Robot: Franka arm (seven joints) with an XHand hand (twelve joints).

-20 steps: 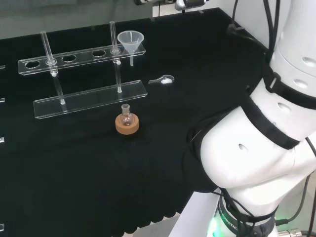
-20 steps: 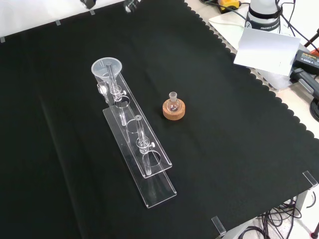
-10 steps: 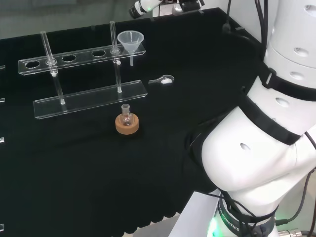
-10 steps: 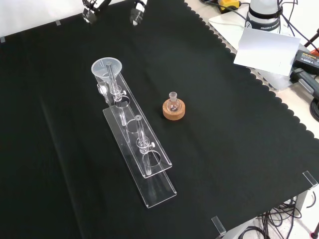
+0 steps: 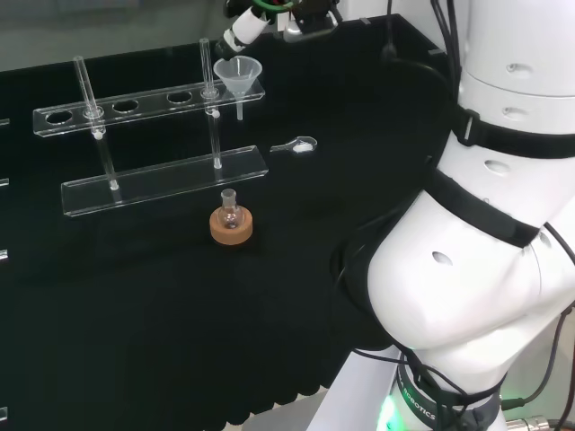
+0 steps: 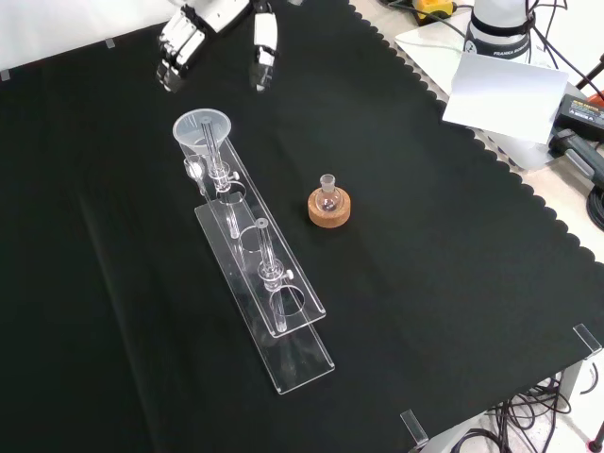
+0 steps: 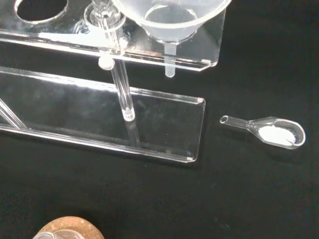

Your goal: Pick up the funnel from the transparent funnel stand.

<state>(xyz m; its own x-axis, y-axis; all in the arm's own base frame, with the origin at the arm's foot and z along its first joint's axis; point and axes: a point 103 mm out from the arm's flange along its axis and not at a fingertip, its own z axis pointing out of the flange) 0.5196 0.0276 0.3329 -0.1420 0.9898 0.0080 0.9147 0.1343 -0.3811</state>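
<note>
Post crowds funnel; its far side open.

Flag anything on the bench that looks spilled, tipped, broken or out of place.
Nothing stands out. The funnel sits upright in the end hole of the transparent stand, the small flask is upright on its cork ring, and the white powder stays inside the little glass scoop lying beside the stand.

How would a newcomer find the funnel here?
In the front view, find the long clear stand lying on the black cloth. The funnel sits in its upper shelf's end hole, nearest the robot hand. It is the only wide cone; the neighbouring holes are bare.
</note>
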